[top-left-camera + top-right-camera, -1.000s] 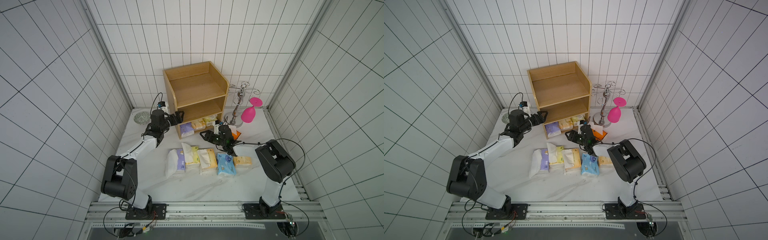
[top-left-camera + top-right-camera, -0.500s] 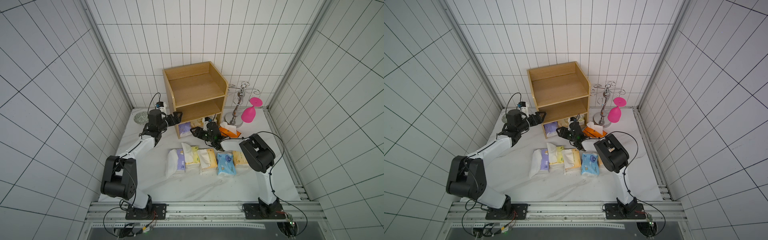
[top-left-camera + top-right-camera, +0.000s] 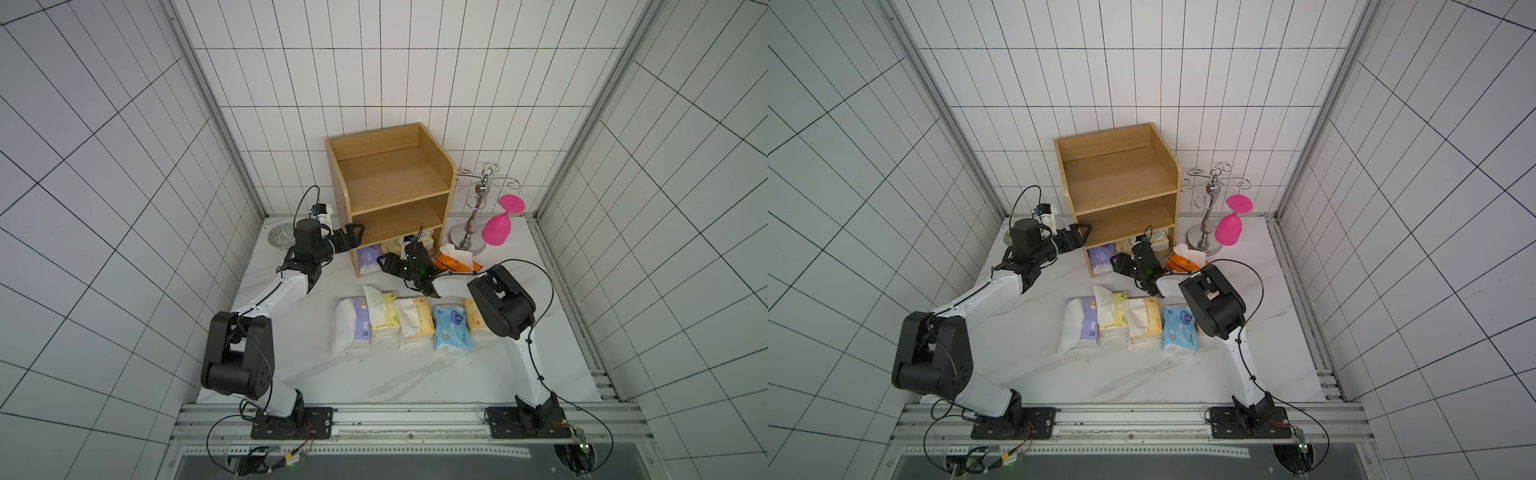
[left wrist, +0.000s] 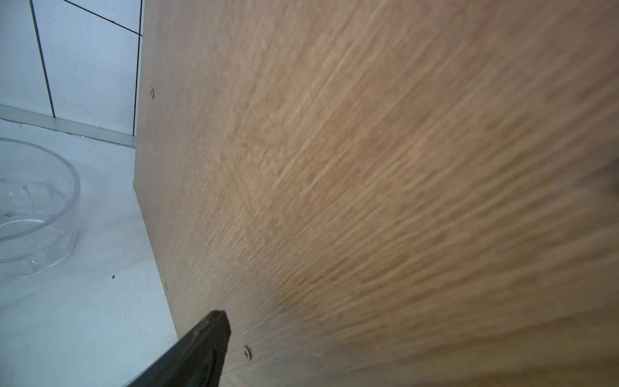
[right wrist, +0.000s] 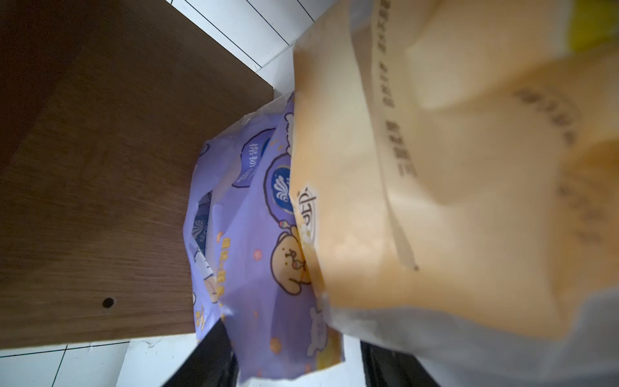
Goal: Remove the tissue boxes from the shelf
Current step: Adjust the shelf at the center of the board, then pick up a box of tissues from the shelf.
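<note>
**Shelf and tissue packs, seen from above and from the wrists.** The shelf (image 3: pixel 390 187), a light-brown unit of wood-grain board with raised sides on top, is set against the tiled back wall, its open front turned toward the arms. In its bottom tier a purple pack (image 3: pixel 369 258) is laid with its long axis running front to back, the near end pointing out of the opening. Its glossy, crinkled wrapper is printed with cartoon animals. In the right wrist view a pale orange pack (image 5: pixel 452 167), soft and brick-shaped, is seen close against its side. A further pale pack (image 3: pixel 429 241) is seen at the tier's other end.

The right gripper (image 3: pixel 385 266) is levelled at that opening. Its jaws are held partly spread, with the near end of the purple pack lying between them; whether the wrapper is touched cannot be told. The left gripper (image 3: pixel 354 235) is placed close against the outer face of the shelf's side wall, its jaws spread wide.

On the white marbled tabletop (image 3: pixel 374 374) five packs are laid flat, side by side, their long axes all pointing toward the shelf:
- a second purple pack (image 3: pixel 360 322)
- a yellow pack (image 3: pixel 388 316)
- a second pale orange pack (image 3: pixel 419 322)
- a blue pack (image 3: pixel 451 330)
- a half-hidden pack (image 3: pixel 473 326) behind the right arm

White tissue is drawn out of the first three. A bright orange pack (image 3: pixel 451 262) is laid aslant near the round base of the silver stand (image 3: pixel 473 224), with white tissue sticking out.
</note>
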Robot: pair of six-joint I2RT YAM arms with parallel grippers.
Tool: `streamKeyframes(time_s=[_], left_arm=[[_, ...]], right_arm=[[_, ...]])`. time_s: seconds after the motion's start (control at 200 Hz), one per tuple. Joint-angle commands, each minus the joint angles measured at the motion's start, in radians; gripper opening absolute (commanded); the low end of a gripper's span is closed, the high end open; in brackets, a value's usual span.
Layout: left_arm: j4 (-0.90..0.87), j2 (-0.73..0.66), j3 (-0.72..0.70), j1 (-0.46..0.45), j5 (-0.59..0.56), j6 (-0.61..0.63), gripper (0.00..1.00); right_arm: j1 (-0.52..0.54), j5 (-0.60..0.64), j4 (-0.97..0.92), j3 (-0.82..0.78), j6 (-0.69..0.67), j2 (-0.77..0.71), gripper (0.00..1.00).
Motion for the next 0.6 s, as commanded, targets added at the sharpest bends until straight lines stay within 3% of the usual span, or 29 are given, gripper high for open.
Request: streamKeyframes(time_s=[0.0,0.135,0.275,0.405,0.595], left_arm=[[0.0,-0.016,-0.016,0.014,-0.003,-0.005,0.95],[-0.008,-0.039,-0.031,0.017,-0.023,-0.008,0.95],[-0.017,-0.069,-0.04,0.018,-0.03,-0.019,0.95],[-0.027,-0.103,-0.049,0.016,-0.035,-0.035,0.95],[-0.084,-0.148,-0.041,0.016,-0.068,-0.034,0.95]], right_arm=[[0.012,0.0,0.016,0.056,-0.035,0.023,0.51],[0.012,-0.011,-0.004,0.052,-0.057,0.009,0.25],[0.011,-0.016,-0.03,0.01,-0.088,-0.052,0.08],[0.012,-0.02,-0.072,-0.039,-0.113,-0.127,0.0],[0.011,-0.076,-0.232,-0.062,-0.187,-0.219,0.0]])
